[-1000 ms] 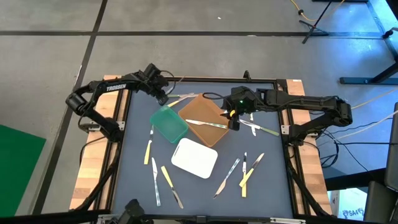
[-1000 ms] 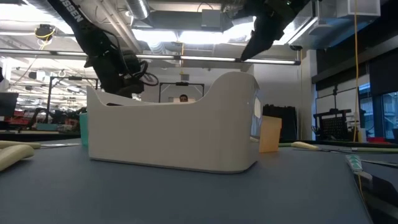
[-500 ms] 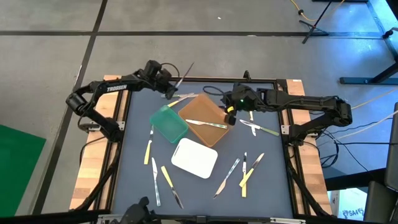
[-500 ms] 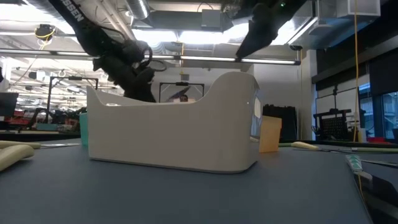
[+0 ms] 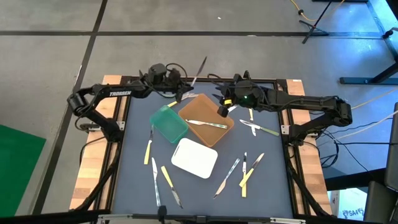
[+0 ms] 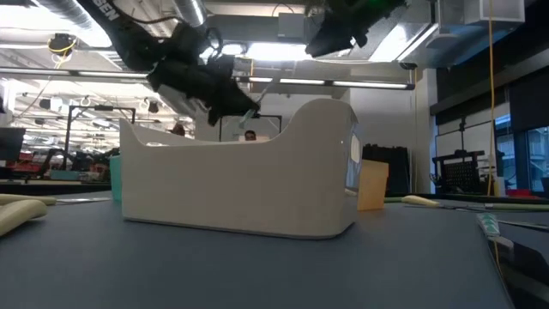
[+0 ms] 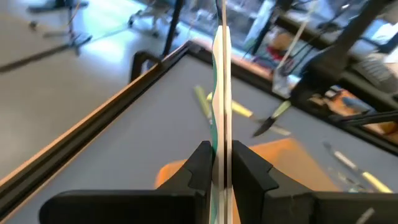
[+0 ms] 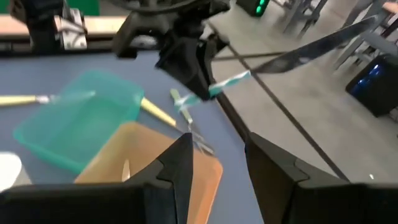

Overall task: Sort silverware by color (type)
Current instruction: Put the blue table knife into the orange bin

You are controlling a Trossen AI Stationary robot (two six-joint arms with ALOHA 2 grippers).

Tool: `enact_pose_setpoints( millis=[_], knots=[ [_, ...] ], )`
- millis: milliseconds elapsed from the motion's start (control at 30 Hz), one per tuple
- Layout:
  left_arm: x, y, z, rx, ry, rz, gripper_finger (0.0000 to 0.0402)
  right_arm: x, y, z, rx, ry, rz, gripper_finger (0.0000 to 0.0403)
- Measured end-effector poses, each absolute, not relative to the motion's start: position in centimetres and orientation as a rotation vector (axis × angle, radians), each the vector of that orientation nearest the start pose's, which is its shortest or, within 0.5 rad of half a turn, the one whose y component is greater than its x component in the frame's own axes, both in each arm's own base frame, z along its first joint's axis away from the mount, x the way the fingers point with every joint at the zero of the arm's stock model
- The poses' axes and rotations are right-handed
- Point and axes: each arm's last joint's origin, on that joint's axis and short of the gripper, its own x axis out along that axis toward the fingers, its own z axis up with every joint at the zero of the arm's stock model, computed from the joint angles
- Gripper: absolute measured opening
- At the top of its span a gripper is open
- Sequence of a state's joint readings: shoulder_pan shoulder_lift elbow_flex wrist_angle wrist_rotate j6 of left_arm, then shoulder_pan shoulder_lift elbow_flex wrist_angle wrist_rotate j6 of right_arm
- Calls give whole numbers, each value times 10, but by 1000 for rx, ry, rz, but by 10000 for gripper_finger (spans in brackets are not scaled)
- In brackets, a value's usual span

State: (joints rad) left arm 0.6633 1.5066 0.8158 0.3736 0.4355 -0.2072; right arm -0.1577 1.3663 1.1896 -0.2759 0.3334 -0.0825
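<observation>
On the left: left gripper [image 5: 180, 89], up high at the far edge of the table [image 5: 134, 186]. Fingers [image 7: 200, 165] pressed in on a knife [image 5: 198, 67], pinching it by the handle. Blade sticking straight out past the fingertips, away from the table and over the floor.

Thin and flat to look at: pale green handle between the pads, dark shiny blade beyond them. Probably light and stiff, so no bending. Smooth and slippery too, so likely to turn or slide in a loose pinch. Best to hold it on the flat sides of the handle, as here, not on the blade.

Below those fingers: green tray [image 5: 169, 122]. Next to it, brown tray [image 5: 214, 134] with one piece [image 5: 208, 124] lying inside. Nearer the front, white tray [image 5: 194, 157].

Then right gripper [image 5: 222, 111], close to the left one, above the far corner of the brown tray. Fingers [image 8: 180, 165] spread apart, nothing between them. Knife just ahead of these fingertips, not touching.

Rest of the silverware [image 5: 249, 171] flat on the table, well away from both pairs of fingers. Some left of the white tray, some right of it. Hard to lift when lying flat; probably needs a pinch across the thin handle.
</observation>
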Motion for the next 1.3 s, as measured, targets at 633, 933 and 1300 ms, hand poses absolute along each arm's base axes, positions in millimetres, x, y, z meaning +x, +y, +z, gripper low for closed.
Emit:
enact_pose_setpoints(
  millis=[633,933,1300],
  knots=[
    [298,127,268,-104,-107,2,34,305,-54,348,-114,342,-329,136],
    [306,105,273,-6,-150,-70,34,308,-50,357,-97,227,-186,136],
    [312,85,275,67,-177,-102,34,310,-46,364,-89,151,-24,136]
  ],
)
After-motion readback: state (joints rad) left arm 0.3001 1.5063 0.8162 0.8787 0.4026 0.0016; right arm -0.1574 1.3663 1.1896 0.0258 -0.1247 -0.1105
